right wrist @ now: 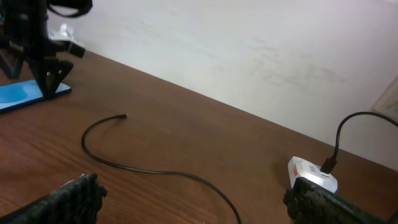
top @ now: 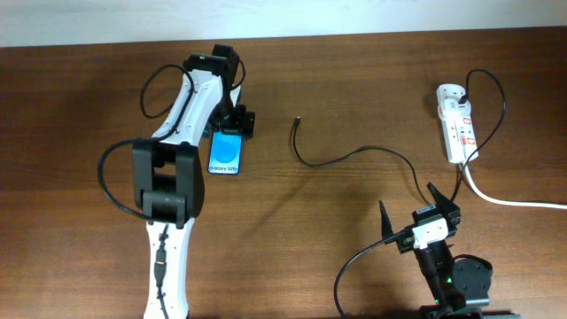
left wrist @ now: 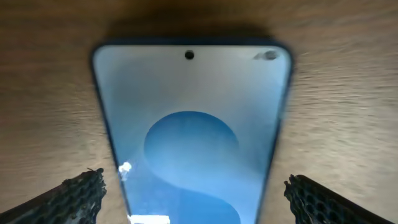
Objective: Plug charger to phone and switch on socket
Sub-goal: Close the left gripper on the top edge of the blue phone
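The phone [top: 227, 154] lies flat on the table with its blue screen up; it fills the left wrist view [left wrist: 193, 124]. My left gripper [top: 237, 121] is open, right above the phone's far end, its fingers [left wrist: 196, 199] on either side of the phone without touching it. The charger [top: 354, 156] is a thin black cable that curves across the table; its free plug tip [top: 297, 119] lies right of the phone and shows in the right wrist view [right wrist: 123, 116]. The socket [top: 455, 121] lies at the far right. My right gripper [top: 419, 209] is open and empty near the front edge.
A thick white cord [top: 505, 200] runs from the socket off the right edge. The charger's other end is plugged into the socket [right wrist: 314, 175]. A pale wall [right wrist: 249, 50] stands behind the table. Bare brown wood lies between the phone and the socket.
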